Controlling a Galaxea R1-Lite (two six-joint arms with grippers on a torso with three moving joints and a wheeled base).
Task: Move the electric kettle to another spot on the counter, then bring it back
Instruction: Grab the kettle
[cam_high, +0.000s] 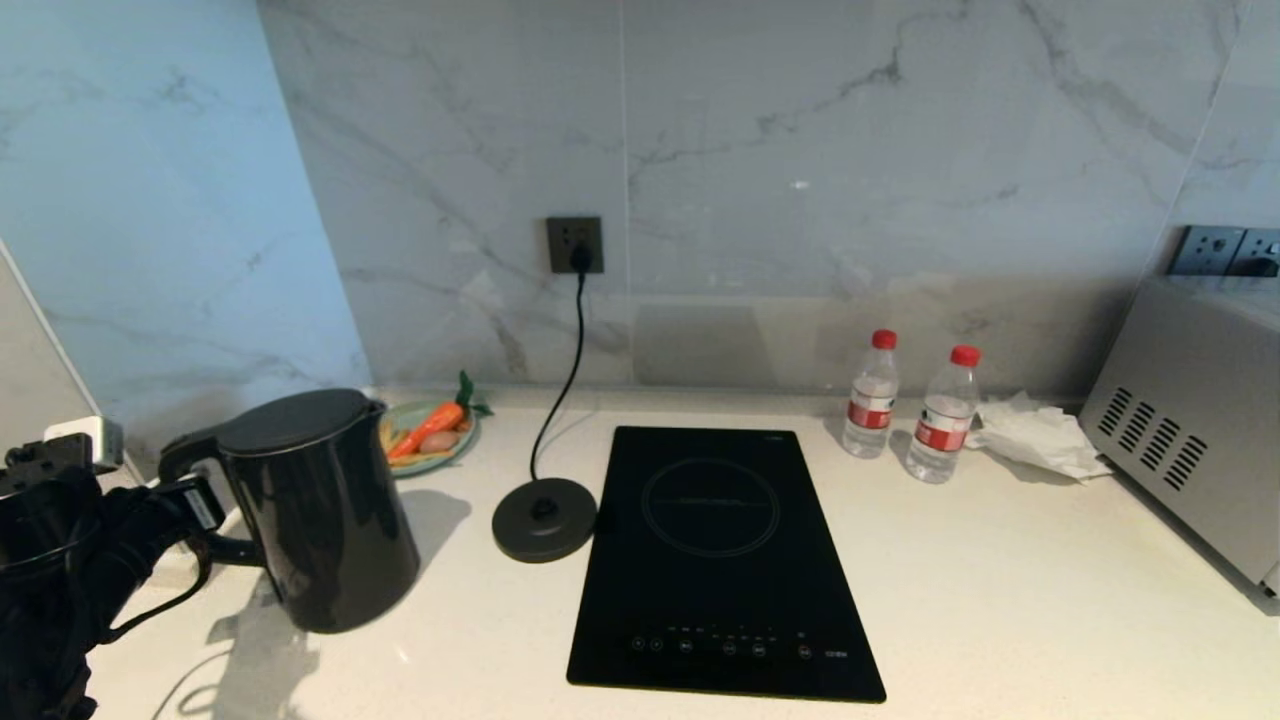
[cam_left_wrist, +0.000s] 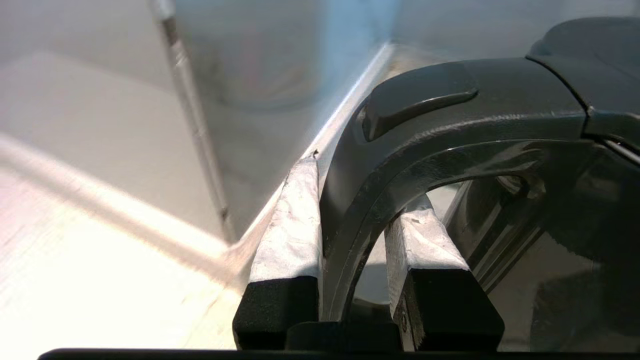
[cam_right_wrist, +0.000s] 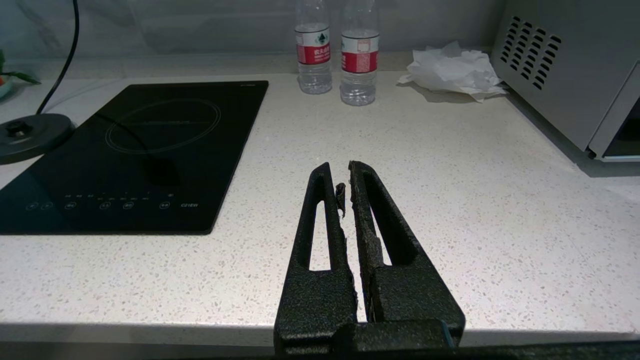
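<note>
Currently: electric kettle (cam_high: 315, 510) off corded base (cam_high: 544, 517), held well to base's left, near plate of carrots (cam_high: 432, 433) | left gripper (cam_left_wrist: 352, 220) clenched on kettle handle (cam_left_wrist: 400, 150), one finger each side | outbound leg done or nearly, judged; return left | right gripper (cam_right_wrist: 345, 187) pressed closed, empty, above counter, right of base.

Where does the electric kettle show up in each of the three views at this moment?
Head view: electric kettle is held at the left, left gripper on its handle.
Left wrist view: its handle fills the right side, clamped between the fingers.
Right wrist view: not in it.
Shared landmark: the round base, also in the right wrist view.
</note>
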